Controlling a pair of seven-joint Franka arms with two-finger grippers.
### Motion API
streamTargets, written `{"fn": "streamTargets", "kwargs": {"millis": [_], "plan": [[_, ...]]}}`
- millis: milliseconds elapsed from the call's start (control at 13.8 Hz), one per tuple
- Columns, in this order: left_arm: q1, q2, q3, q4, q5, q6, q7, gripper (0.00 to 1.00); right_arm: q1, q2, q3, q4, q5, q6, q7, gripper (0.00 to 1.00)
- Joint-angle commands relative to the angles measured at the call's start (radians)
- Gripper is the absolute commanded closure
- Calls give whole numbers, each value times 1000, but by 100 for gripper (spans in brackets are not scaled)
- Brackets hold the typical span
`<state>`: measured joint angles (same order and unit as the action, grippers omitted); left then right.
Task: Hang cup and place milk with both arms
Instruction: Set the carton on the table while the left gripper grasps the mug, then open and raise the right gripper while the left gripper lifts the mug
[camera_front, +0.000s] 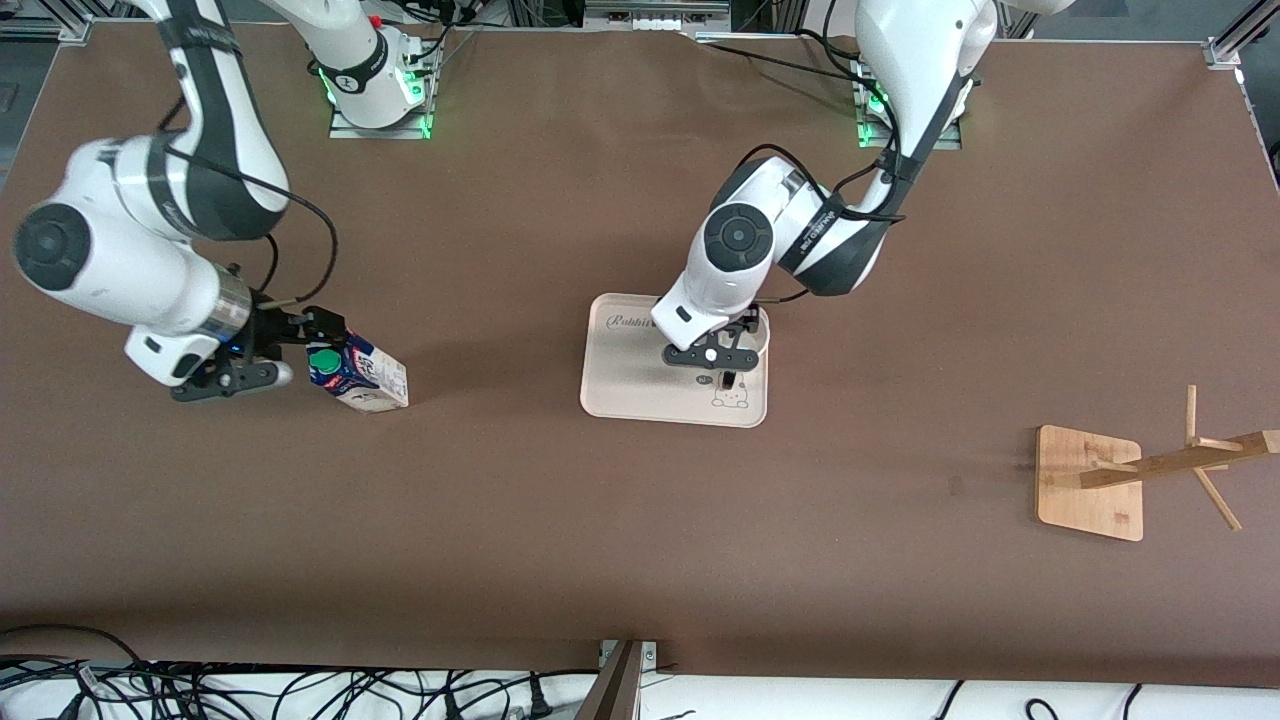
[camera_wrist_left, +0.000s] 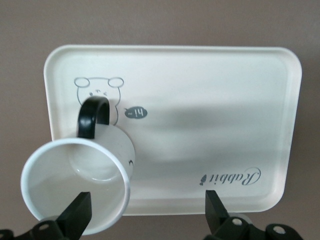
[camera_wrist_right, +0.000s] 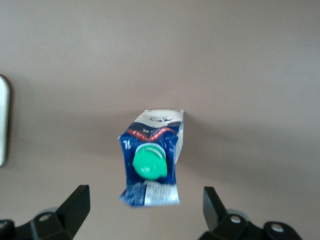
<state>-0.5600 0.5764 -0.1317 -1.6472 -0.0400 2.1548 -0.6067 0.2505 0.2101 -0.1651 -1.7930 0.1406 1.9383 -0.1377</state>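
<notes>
The cup stands upright on the cream tray, near the tray corner by the bear drawing, with its black handle toward the bear. In the front view, its rim and black handle show under the left arm. My left gripper is open above it, one fingertip over the cup's mouth, the other over the tray's edge. The milk stands on the bare table toward the right arm's end, with its green cap up. My right gripper is open and empty above the carton, its fingers wide on either side.
A wooden mug rack with a pegged pole stands toward the left arm's end, nearer to the front camera than the tray. Cables lie along the table's front edge.
</notes>
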Motion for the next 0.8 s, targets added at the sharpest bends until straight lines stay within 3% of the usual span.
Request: {"fn": "streamTargets", "kwargs": {"millis": [0, 145, 362, 507, 580, 725], "plan": [[-23, -1, 12, -26, 26, 0, 5, 8, 4, -95, -7, 52, -30, -119, 49, 0], [-24, 11, 11, -29, 92, 0, 13, 22, 4, -185, -1, 58, -70, -194, 70, 0], [-27, 20, 12, -29, 97, 2, 13, 45, 4, -283, 6, 46, -116, -292, 90, 0], [-34, 25, 12, -29, 164, 11, 15, 50, 4, -287, 1, 53, -125, -299, 93, 0], [-35, 31, 11, -35, 202, 17, 13, 56, 7, -281, 4, 63, -130, -300, 93, 0], [-44, 31, 10, -42, 206, 25, -13, 86, 9, -265, 6, 73, -134, -300, 90, 0]]}}
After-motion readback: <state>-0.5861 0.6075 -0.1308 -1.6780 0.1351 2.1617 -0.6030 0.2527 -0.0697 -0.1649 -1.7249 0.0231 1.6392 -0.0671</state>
